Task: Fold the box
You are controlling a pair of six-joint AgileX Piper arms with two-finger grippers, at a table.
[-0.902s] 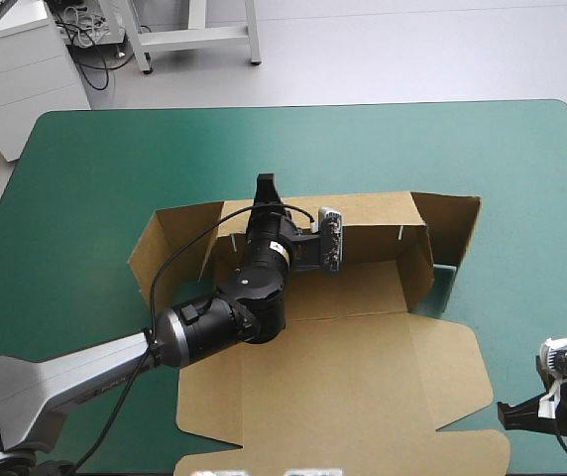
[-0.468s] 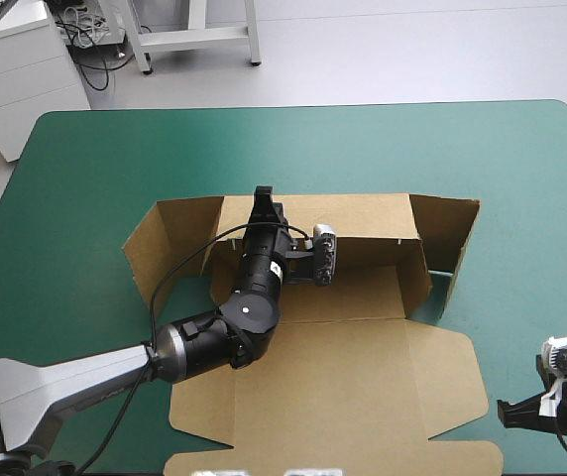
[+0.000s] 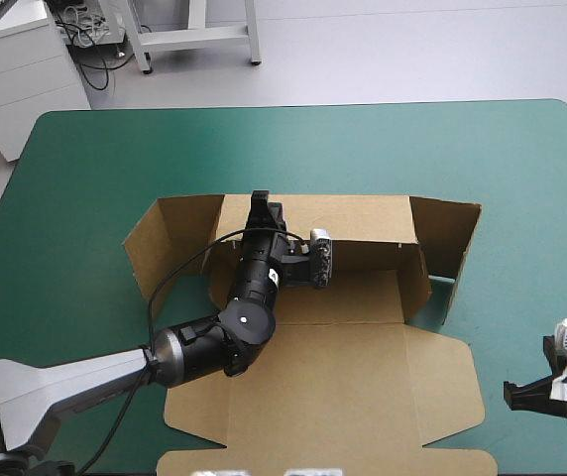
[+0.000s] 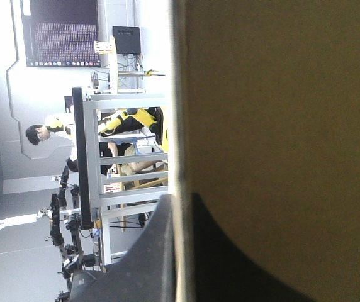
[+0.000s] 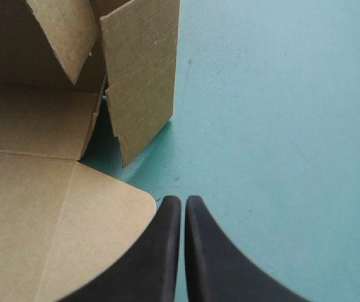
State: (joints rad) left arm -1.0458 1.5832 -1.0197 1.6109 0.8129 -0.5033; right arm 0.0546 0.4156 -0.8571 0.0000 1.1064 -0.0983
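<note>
The tabletop (image 3: 85, 198), under its teal-green cover, fills most of the high view. The brown box (image 3: 343, 377) lies around its middle and runs down to the near edge. It is an open tray: the broad lid panel lies flat toward the robot, the long far wall stands upright, and a side flap stands at an angle at each end of that wall. The left arm reaches in across the flat board to the far wall, left of the wall's middle. The left pincer (image 4: 179, 200) is clamped on the wall's top edge, with the board's thin edge running up between the two black fingers, one on each face. The right pincer (image 5: 183, 201) is near the table's right near corner, apart from the box. Its fingers are pressed together into one point with nothing between them, the lid's rounded corner is just beside it, and the right-end flap stands ahead of it.
</note>
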